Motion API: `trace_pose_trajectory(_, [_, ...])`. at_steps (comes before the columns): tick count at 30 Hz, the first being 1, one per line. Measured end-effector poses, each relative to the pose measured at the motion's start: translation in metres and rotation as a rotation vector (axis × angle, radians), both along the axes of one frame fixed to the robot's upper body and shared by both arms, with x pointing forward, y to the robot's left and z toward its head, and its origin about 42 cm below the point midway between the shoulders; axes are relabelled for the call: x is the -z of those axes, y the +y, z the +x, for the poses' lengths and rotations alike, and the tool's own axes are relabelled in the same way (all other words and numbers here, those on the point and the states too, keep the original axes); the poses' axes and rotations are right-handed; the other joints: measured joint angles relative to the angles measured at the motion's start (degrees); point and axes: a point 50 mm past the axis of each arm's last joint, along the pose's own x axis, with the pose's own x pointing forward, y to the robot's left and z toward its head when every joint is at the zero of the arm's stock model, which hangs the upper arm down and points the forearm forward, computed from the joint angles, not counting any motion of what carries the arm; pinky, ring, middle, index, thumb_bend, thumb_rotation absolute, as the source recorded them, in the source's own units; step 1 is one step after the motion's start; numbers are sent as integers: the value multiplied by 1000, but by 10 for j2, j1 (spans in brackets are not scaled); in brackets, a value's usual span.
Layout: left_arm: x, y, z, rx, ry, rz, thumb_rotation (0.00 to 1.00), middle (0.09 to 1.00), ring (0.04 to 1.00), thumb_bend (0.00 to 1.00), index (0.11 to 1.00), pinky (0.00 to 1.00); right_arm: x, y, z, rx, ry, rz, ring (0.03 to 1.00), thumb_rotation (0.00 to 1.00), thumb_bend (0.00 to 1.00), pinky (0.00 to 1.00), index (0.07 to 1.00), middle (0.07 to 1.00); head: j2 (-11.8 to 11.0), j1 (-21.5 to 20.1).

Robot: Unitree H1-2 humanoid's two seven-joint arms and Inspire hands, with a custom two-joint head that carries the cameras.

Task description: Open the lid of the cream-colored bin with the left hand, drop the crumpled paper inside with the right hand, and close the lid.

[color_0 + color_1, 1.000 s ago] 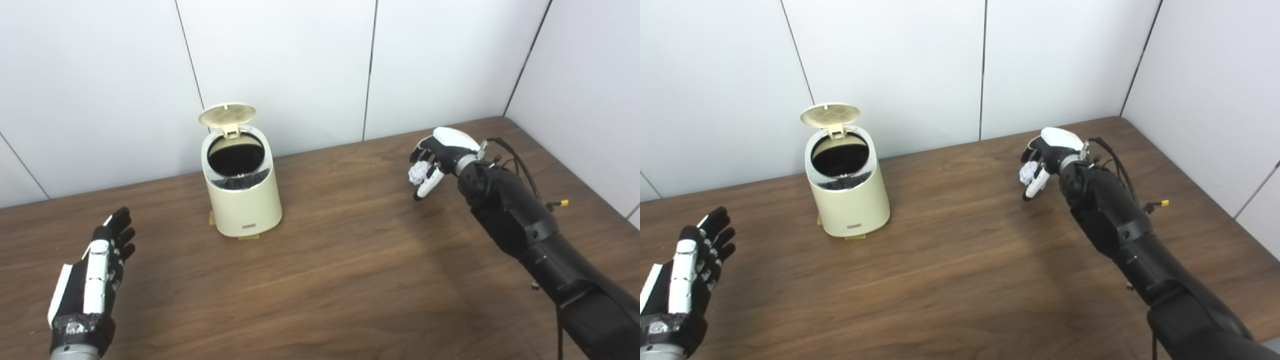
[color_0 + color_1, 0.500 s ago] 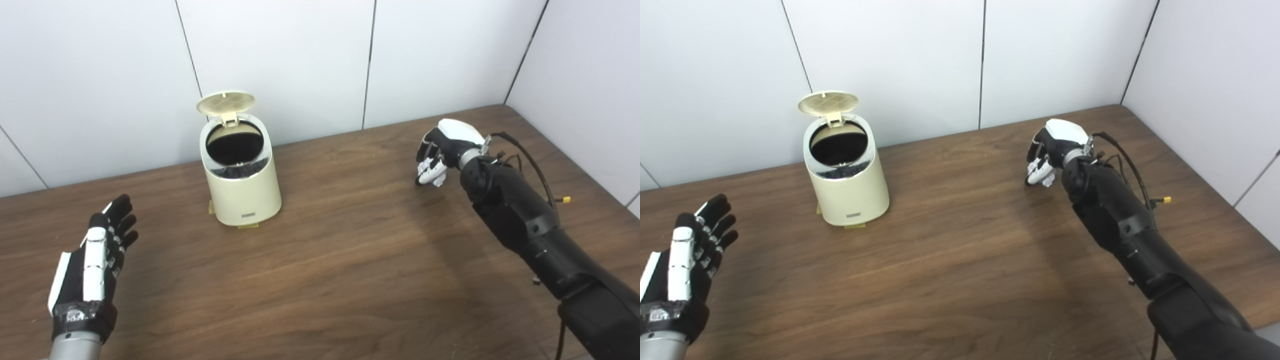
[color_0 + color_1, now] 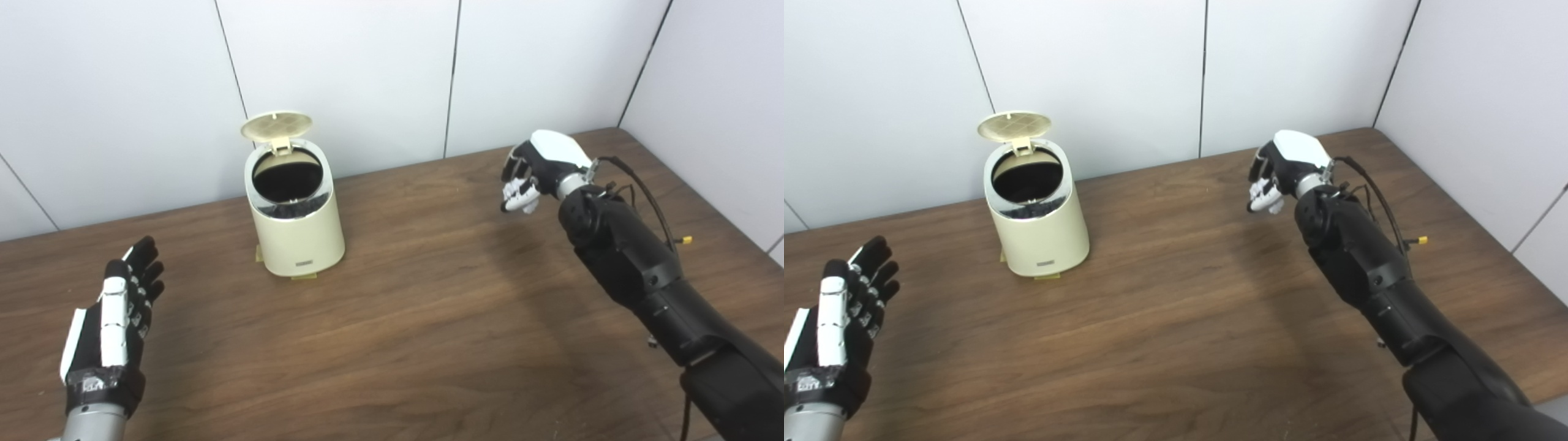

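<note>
Standing cream-colored bin (image 3: pixel 297 220), round lid (image 3: pixel 275 125) raised

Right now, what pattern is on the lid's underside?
A fine grid on the cream lid, clearest in the right eye view.

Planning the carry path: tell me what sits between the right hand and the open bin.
Nothing: between the right hand and the cream bin, both eye views show only bare wooden tabletop.

The right hand (image 3: pixel 539 174) curls its fingers (image 3: pixel 520 195) around the crumpled paper, which still shows between them. The bin (image 3: pixel 295 219) interior is dark. Both forearms leave the bottom edge.
</note>
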Motion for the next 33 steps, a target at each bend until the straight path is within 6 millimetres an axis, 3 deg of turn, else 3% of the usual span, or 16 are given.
trace_pose_trajectory(6, [2, -4, -1, 11, 0, 5, 999, 937, 931, 576, 922, 932, -40, 41, -9, -149, -186, 47, 392, 0, 493, 292, 529, 498, -8, 24])
trace_pose_trajectory(16, [23, -17, -8, 3, 39, -5, 969, 931, 922, 523, 937, 898, -78, 108, -24, -350, -374, 108, 379, 0, 496, 371, 532, 500, -28, 107])
trace_pose_trajectory(25, [32, -31, -7, 20, 24, 25, 934, 917, 914, 522, 925, 901, -87, 164, -26, -593, -530, 153, 383, 0, 495, 334, 526, 507, -47, 170])
trace_pose_trajectory(33, [38, -44, -7, 16, 35, 24, 895, 915, 917, 548, 915, 922, -81, 199, -22, -669, -559, 218, 394, 0, 495, 318, 524, 509, -57, 189])
